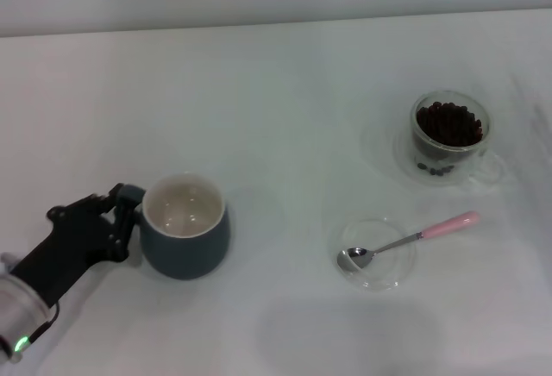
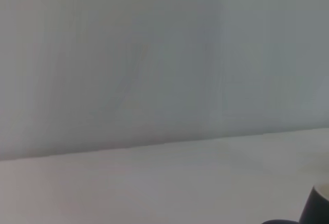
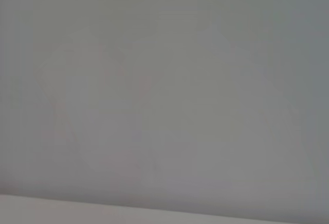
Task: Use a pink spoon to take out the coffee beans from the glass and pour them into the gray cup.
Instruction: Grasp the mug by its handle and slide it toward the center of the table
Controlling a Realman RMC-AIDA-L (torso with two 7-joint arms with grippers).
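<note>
The gray cup (image 1: 185, 247) stands at the front left of the table, and its cream inside looks bare. My left gripper (image 1: 123, 219) is at the cup's left side, shut on its loop handle. A dark edge of the gray cup (image 2: 314, 208) shows in a corner of the left wrist view. The pink spoon (image 1: 414, 238) lies with its metal bowl in a flat glass saucer and its pink handle pointing right. The glass (image 1: 449, 139) stands at the back right, full of coffee beans (image 1: 448, 124). My right gripper is out of view.
The clear round saucer (image 1: 388, 274) sits at front centre-right, under the spoon's bowl. The white table (image 1: 285, 117) spreads between the cup and the glass. The right wrist view shows only a plain pale wall and a strip of the white table.
</note>
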